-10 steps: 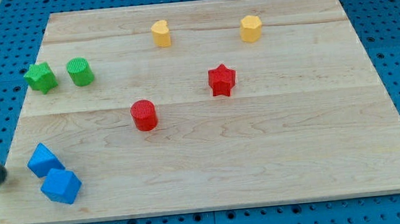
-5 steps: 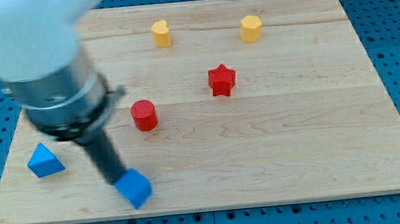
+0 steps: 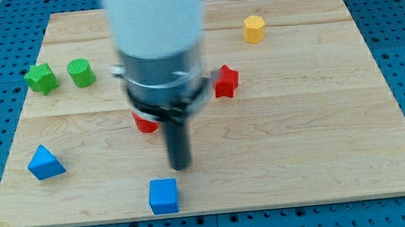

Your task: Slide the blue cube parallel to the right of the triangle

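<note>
Arm: a blurred white and grey body is seen coming down from the view's top at the centre-left, narrowing to a dark rod that points straight down over the board (image 3: 300,142).
My tip (image 3: 181,167): the rod's lower end is placed just above the blue cube in the view, a little to its right, with a strip of bare wood between them; no contact is seen.
Gripper state: no gripper is carried; a plain rod is all that is shown, so nothing is grasped or released.
Blue cube (image 3: 163,196): found near the board's bottom edge, left of centre, lying flat.
Blue triangle (image 3: 45,162): set near the board's left edge, well apart from the cube, to its left and somewhat higher in the view.
Red cylinder (image 3: 143,123): partly covered by the arm's dark collar; its lower part is seen at the collar's lower left.
Red star (image 3: 226,81): partly cut off on its left by the arm.
Yellow block (image 3: 255,29): seen near the top edge, right of the arm; its shape looks six-sided.
Green star (image 3: 41,78) and green cylinder (image 3: 80,73): placed side by side at the upper left, just apart.
</note>
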You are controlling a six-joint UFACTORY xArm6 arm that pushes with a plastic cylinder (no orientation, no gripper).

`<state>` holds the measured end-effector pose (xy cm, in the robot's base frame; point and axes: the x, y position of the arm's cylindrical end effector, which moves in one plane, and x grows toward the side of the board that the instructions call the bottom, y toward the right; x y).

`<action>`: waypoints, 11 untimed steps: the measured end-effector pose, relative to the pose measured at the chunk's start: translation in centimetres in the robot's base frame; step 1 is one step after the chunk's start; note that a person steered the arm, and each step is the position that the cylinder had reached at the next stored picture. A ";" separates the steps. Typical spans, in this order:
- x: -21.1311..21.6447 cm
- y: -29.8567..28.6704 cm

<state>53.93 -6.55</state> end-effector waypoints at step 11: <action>3.0 14.2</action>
